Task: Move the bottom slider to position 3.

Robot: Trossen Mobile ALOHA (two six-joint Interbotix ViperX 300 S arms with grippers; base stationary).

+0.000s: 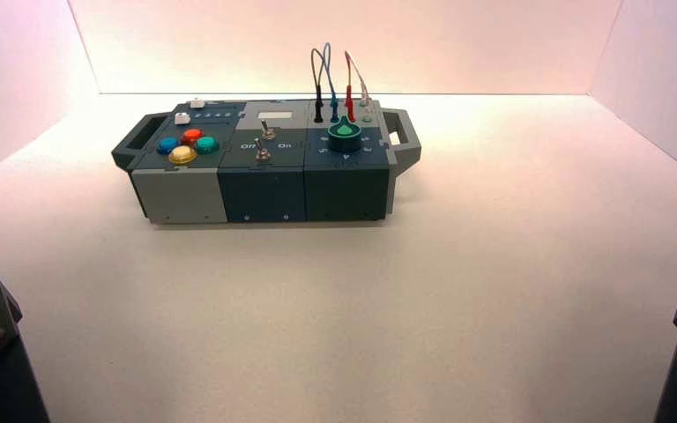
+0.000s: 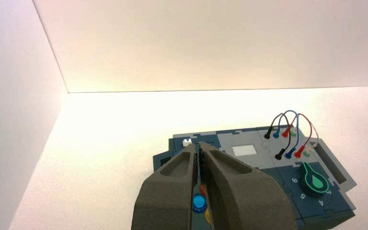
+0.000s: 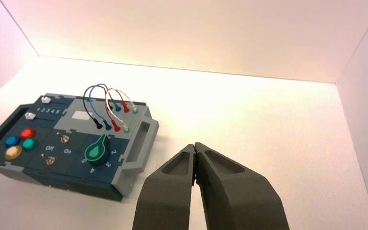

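A grey and dark-blue box with a handle at each end is seen standing toward the far edge of a white table, nearer the far left corner than the far right one. The bottom slider, a small white rounded knob, is set at the left end of its track, at the box's far left corner, just behind the four coloured push-buttons. A second white slider knob is placed just beyond it, near the box's far edge. In the right wrist view the bottom slider is shown to the left of the printed numbers 1 to 5. Two metal toggle switches are mounted at the box's middle, and a green rotary dial with looped wires behind it is found at the right end.

The left gripper is held in front of the box's button end, fingers pressed together, touching nothing. The right gripper is held over bare table to the right of the box, fingers likewise closed and empty.
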